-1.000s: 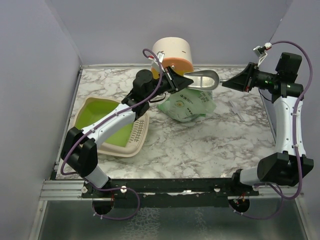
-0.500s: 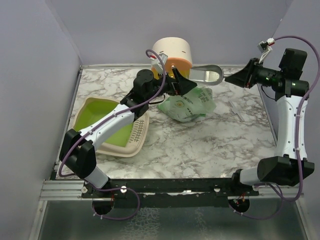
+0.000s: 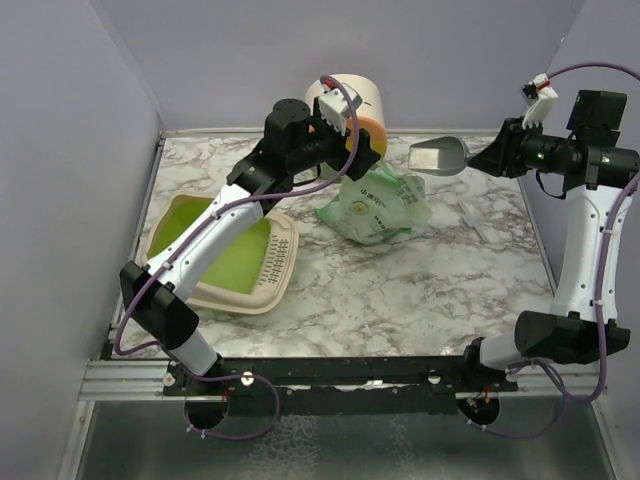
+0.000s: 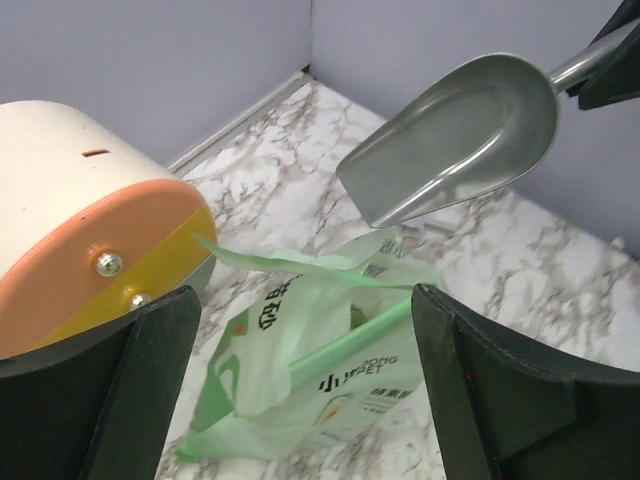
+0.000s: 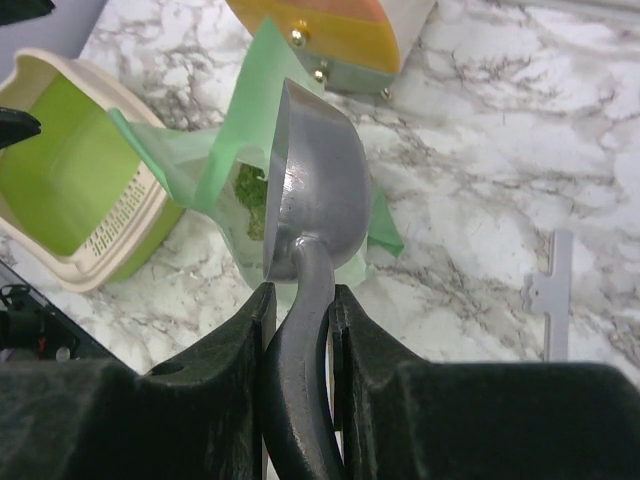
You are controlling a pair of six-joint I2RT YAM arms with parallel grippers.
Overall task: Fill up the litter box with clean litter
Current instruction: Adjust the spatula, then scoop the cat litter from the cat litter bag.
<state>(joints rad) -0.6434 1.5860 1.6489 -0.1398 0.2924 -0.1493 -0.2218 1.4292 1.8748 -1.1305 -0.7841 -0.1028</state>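
Mint-green litter bag [image 3: 375, 205] sits upper centre on the marble counter [image 3: 400, 290], mouth gaping; left claw [image 4: 315, 390] is spread wide over it, gripping nothing, next to the cream cylinder [image 3: 350, 100]. Upper right, right claw [image 5: 300, 315] is clamped on the metal scoop [image 3: 438, 155] handle, bowl in the air just right of the bag. At lower left, litter box [image 3: 255, 300] lies flat, well apart from the scoop.

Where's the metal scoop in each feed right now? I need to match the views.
Top external: scoop upper right of centre, just up-right of the mint-green bag.
Left wrist: scoop upper right, above the bag.
Right wrist: scoop centre, handle clamped in the right gripper.
Shared landmark: the mint-green bag, in all three.
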